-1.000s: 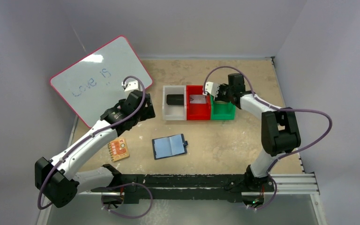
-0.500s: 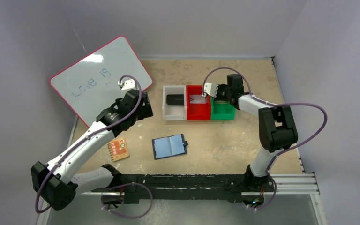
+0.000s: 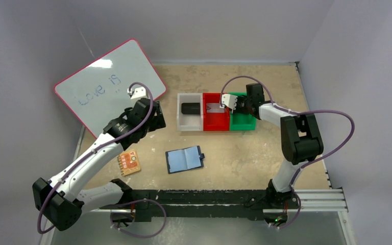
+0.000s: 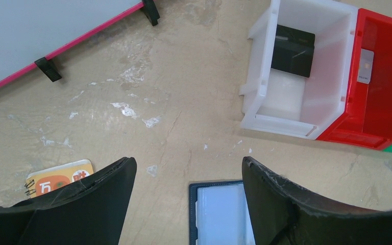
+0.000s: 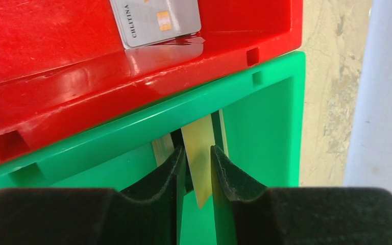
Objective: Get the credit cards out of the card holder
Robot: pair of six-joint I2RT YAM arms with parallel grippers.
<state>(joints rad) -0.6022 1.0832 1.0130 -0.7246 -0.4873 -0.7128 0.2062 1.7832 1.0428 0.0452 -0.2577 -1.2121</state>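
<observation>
A pale yellow credit card stands between the fingers of the right pincer, pointing down into the green bin directly beneath it. The jaws are slightly spread, wider than a card is thick, and the card sits askew in the gap. Whether either pad still touches it cannot be told. In the overhead view over the last second, this pincer has sunk a touch closer to the bin and its elbow has drawn in. That looks like a release in progress: the card seems about to fall into the bin. Just beyond the fingertips, a grey card lies in the red bin. The left wrist and overhead views show a black card on the floor of the white bin, ahead and to the right of the left pincer. The left pincer hangs widely spread and empty and has hardly shifted. The card holder lies open on the desk right under it, light-blue pockets up. No view shows whether a card remains inside. An orange pad peeks out beside its left finger. From overhead the yellow card is hidden, and only the right wrist view shows it.
</observation>
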